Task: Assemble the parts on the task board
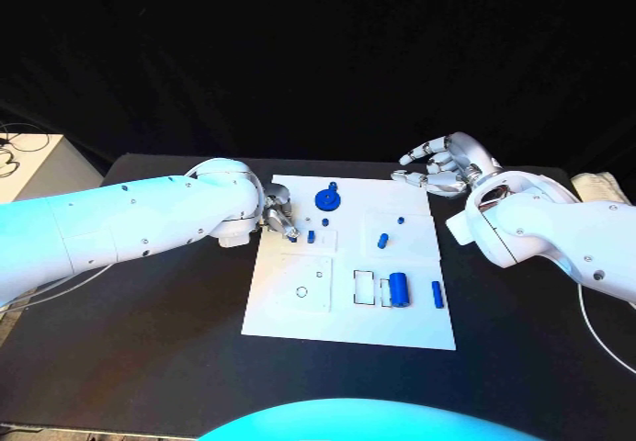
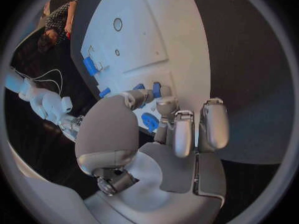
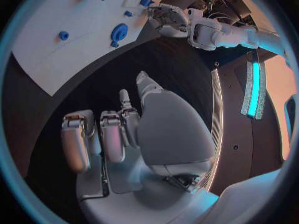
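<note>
Two hands share the black table [image 1: 159, 367], and we take them in turn. Our left hand [image 1: 276, 219] sits at the left edge of the white task board [image 1: 351, 322], fingers bent down over the board's upper left part. From the head view that hand is plain to see at the end of the arm, its fingertips closed on a small blue part. In the left wrist view the fingertips [image 2: 167, 104] reach down to the small blue part [image 2: 156, 89], but the fingers cover the contact.

Our right hand [image 1: 443, 165] hovers past the board's far right corner, over the table, with its fingers curled loosely and apart; the right wrist view shows its palm [image 3: 168, 134] bare, holding nothing.

On the board we see a round blue gear-like part [image 1: 326, 198] near the far edge, a small blue peg [image 1: 383, 241] right of centre, a tiny blue piece [image 1: 399, 220] beyond it, a blue cylinder [image 1: 398, 289] lying by a rectangular outline, and a slim blue pin [image 1: 437, 294] just beside it to the right. A short blue peg [image 1: 312, 236] stands close to the left fingers. Whether these pegs sit in holes or merely rest on the surface is too small for us to tell.
</note>
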